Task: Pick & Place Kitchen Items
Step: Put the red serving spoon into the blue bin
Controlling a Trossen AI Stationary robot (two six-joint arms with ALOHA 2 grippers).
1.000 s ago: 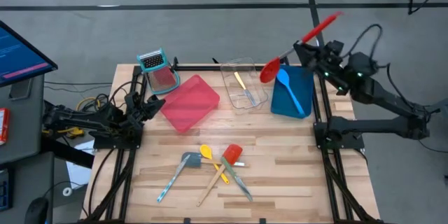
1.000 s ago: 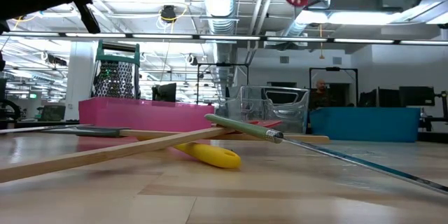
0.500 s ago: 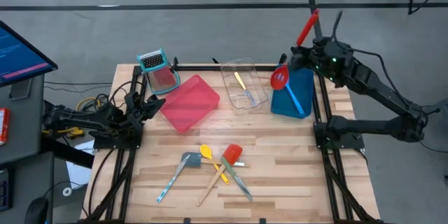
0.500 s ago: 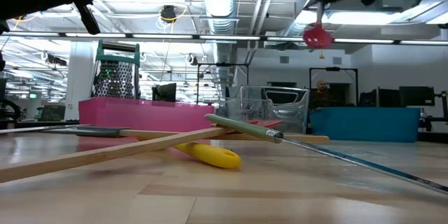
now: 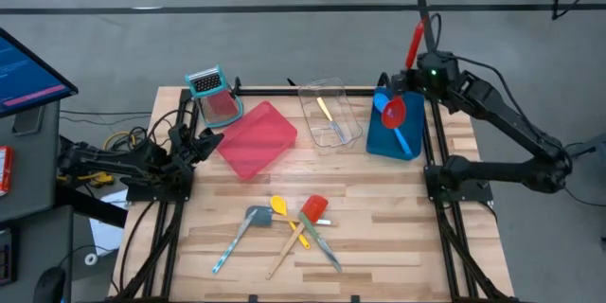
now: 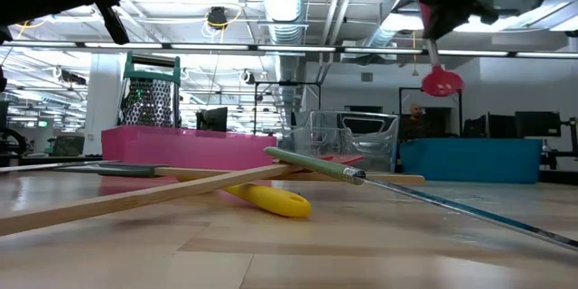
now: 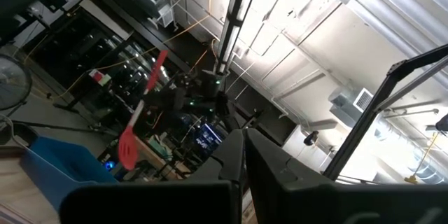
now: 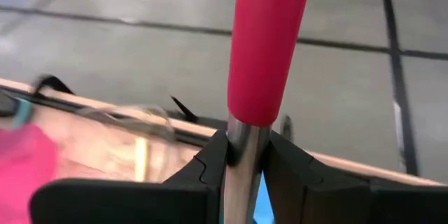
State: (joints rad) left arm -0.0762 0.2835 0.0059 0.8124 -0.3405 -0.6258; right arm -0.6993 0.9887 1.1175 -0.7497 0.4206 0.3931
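right hand (image 5: 414, 76) grasping red spoon (image 5: 395, 111) — bowl now lower, over blue tray (image 5: 409, 142), handle upright.

Arms: two, dark, jointed
Right arm (image 5: 492, 114): small green light near wrist, thin black cable looping alongside
Left arm (image 5: 123, 163): black, cables at base

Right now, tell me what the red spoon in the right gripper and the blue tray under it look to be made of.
Red spoon: the right gripper is shut on a bare shiny shaft, likely metal; the handle sleeve and bowl look like smooth matte plastic or silicone. Blue tray: opaque, evenly coloured walls, probably moulded plastic.
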